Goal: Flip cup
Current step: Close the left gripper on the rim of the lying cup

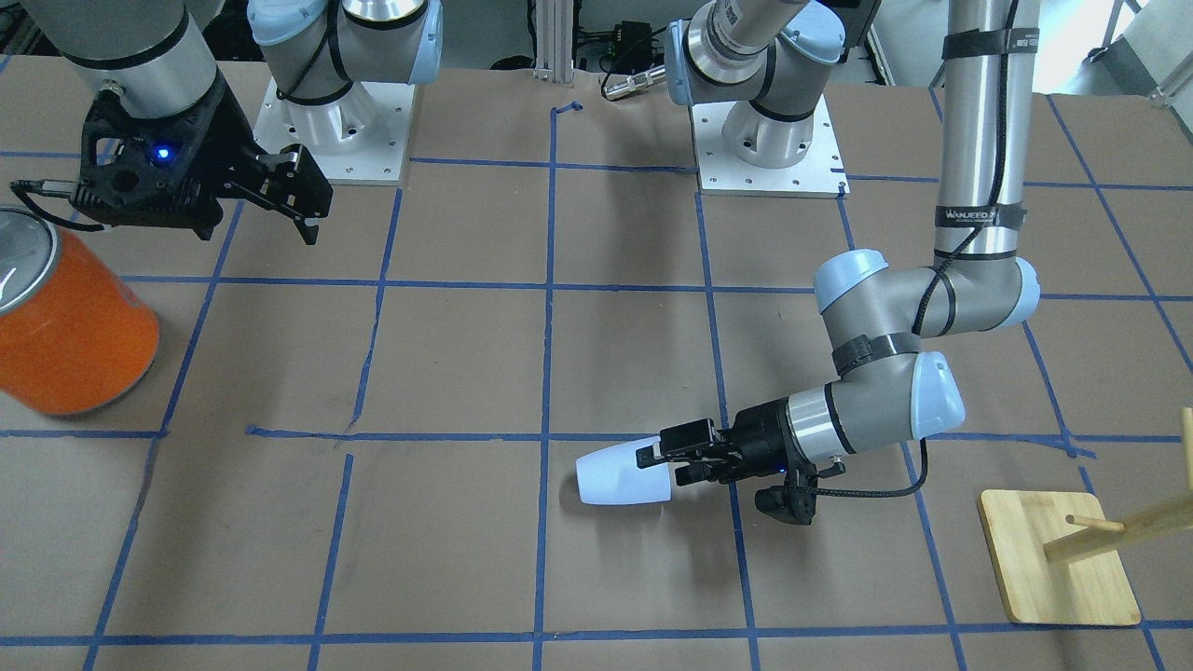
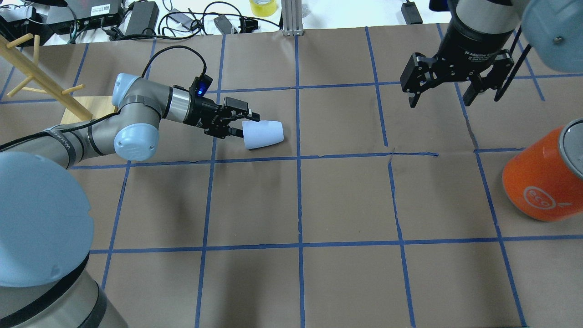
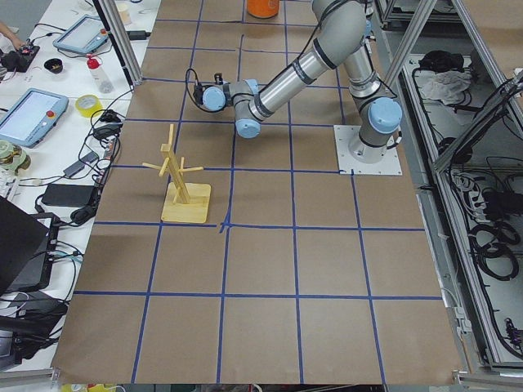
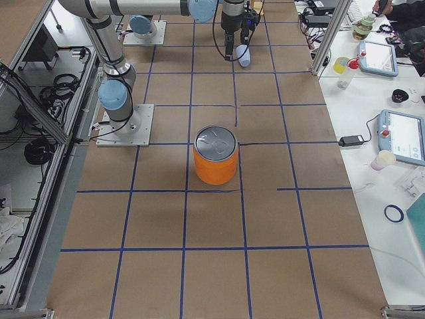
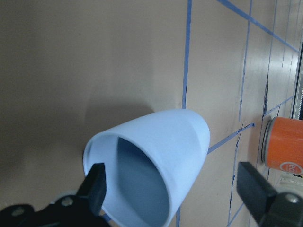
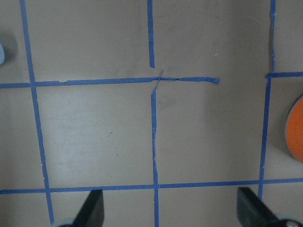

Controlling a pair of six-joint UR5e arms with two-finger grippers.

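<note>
The pale blue-white cup (image 2: 264,134) lies on its side on the brown table, with its open rim toward my left gripper and its narrow base pointing away. It also shows in the front view (image 1: 620,477) and the right side view (image 4: 244,54). My left gripper (image 2: 242,125) is open and tilted down toward the table at the cup's rim. In the left wrist view the cup (image 5: 161,156) fills the middle. One finger (image 5: 97,189) is at the rim's edge, and the other finger (image 5: 255,189) stands well clear of it. My right gripper (image 2: 441,98) is open and empty, high over the far right.
A large orange can (image 2: 542,182) with a silver top stands at the right edge and also shows in the front view (image 1: 70,326). A wooden mug stand (image 2: 86,107) on a square base (image 1: 1058,564) stands behind my left arm. Blue tape lines grid the table.
</note>
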